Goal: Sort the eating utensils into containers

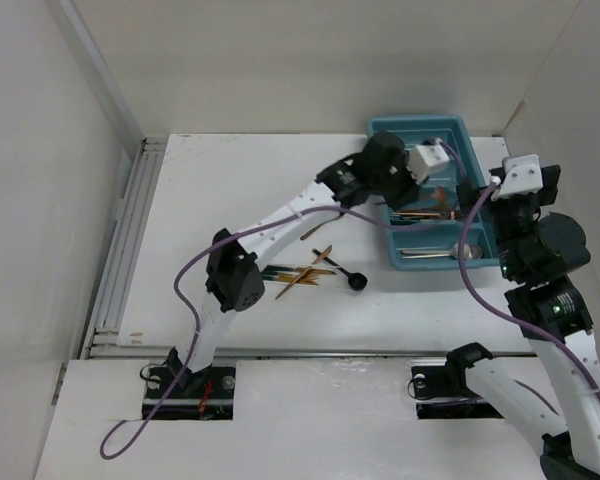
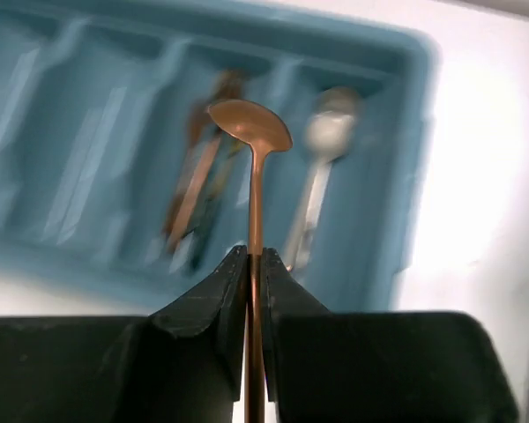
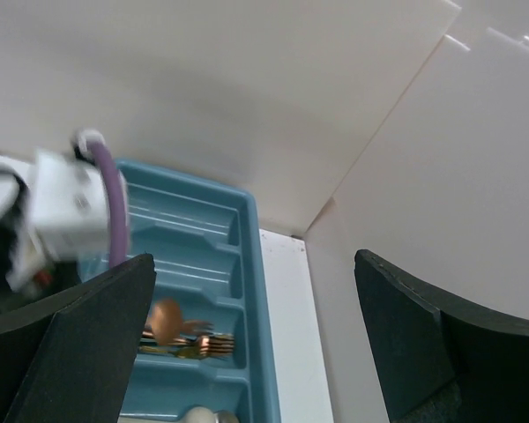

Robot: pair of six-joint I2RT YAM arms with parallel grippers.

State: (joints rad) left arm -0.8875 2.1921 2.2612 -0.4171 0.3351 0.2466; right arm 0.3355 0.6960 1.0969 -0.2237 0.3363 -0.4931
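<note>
Firmly, the left tool (image 2: 256, 264) pinches a copper spoon (image 2: 251, 141) by its handle above the teal tray (image 2: 412, 176). One compartment holds copper and dark utensils (image 2: 198, 185), the end compartment two silver spoons (image 2: 322, 167). The right tool (image 3: 254, 264) gapes wide.

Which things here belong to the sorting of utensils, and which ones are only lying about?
Belong to the job:
- copper spoon, held in the left claw
- teal tray
- silver spoons, already in the tray
- loose utensils, heaped on the table
- black spoon, beside them

Only lying about:
- purple cable
- metal rails, at the table's left edge
</note>
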